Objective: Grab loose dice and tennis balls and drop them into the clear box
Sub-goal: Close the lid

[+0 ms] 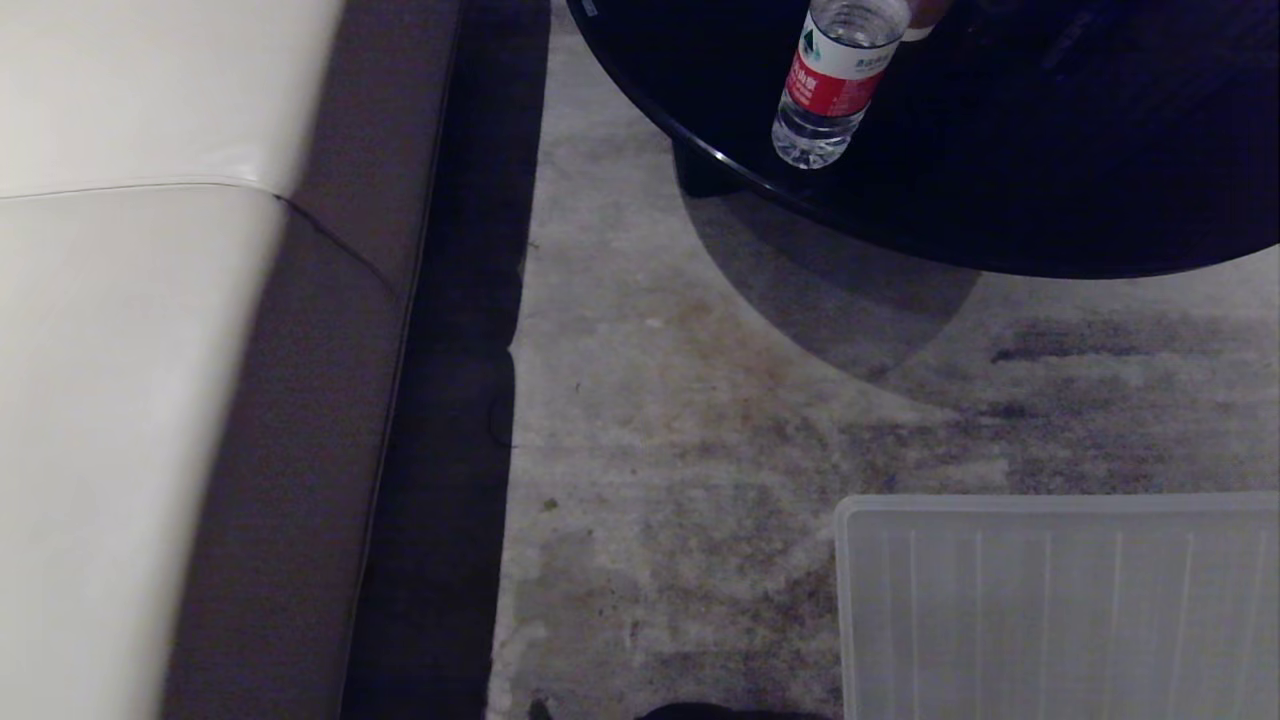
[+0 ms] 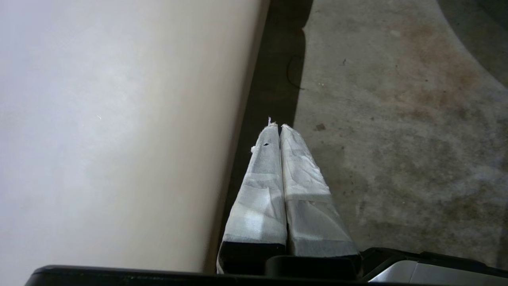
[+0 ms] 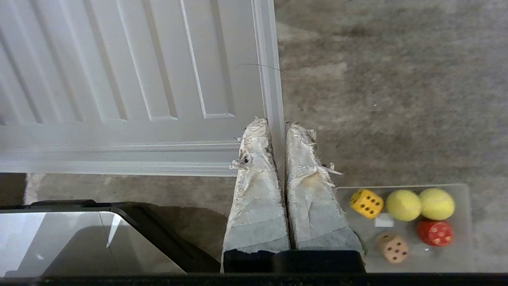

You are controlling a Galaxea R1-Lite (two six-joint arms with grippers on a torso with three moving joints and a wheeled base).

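The right pincer (image 3: 278,131) is pressed shut and holds nothing; in the right wrist view it hangs above the carpet (image 3: 389,99), its taped tips over the long edge of the ribbed lid (image 3: 131,79). The left pincer (image 2: 276,128) is also shut and empty; it hangs over the dark gap beside the white sofa (image 2: 119,119).

The task's things lie beside the right pincer, on its right and a little nearer to the robot than the tips; there a clear box (image 3: 462,254) sits on the carpet. In it are a yellow die (image 3: 366,203), two tennis balls (image 3: 403,205) that touch each other, a red die (image 3: 435,232) and a tan die (image 3: 393,248); so the pieces I can see seem to be in the box already, and I cannot tell if any loose piece remains outside the views.

In the head view none of these things appears; only the lid (image 1: 1060,610) at near right, the sofa (image 1: 120,350) at left, and far away a dark round desk (image 1: 1050,200) with a water bottle (image 1: 835,85) near its edge.

I judge the right arm is the nearer one for any work at the box; the carpet between lid and box is open, but the lid's edge just under the fingers may catch them when they descend.
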